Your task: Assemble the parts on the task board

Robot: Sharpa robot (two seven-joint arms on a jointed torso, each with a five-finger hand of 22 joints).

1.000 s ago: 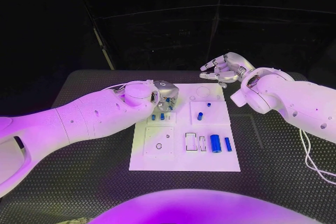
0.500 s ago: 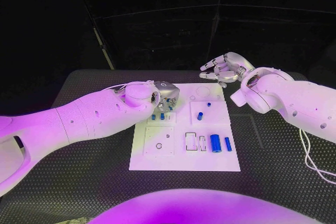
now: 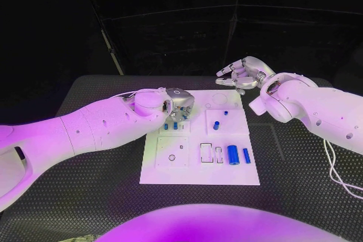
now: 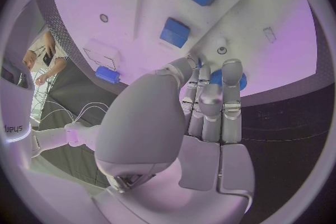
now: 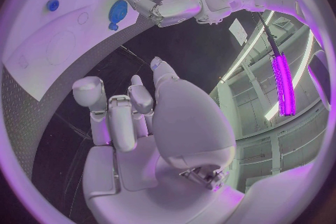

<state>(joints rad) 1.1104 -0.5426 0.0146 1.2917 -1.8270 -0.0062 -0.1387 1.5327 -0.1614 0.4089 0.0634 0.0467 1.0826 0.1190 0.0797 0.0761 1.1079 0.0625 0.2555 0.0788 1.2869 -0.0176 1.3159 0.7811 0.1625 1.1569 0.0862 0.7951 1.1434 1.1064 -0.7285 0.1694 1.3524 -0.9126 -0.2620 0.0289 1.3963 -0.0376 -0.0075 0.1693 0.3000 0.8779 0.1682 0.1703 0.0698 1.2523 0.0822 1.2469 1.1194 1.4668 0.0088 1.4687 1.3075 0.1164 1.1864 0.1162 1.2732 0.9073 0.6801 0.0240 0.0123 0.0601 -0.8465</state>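
From the head view, the left hand (image 3: pixel 178 104) hovered over the task board (image 3: pixel 200 171) at its ten o'clock corner. In the left wrist view its fingers (image 4: pixel 232 75) hung part open over a small blue part (image 4: pixel 218 77), rigid, light and probably slick, best taken by its sides. In the right wrist view the right hand (image 5: pixel 133 117) curled on nothing.

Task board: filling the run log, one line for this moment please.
left hand: over task board far-left area, fingertips over a blue part | right hand: raised beyond far edge, holding nothing
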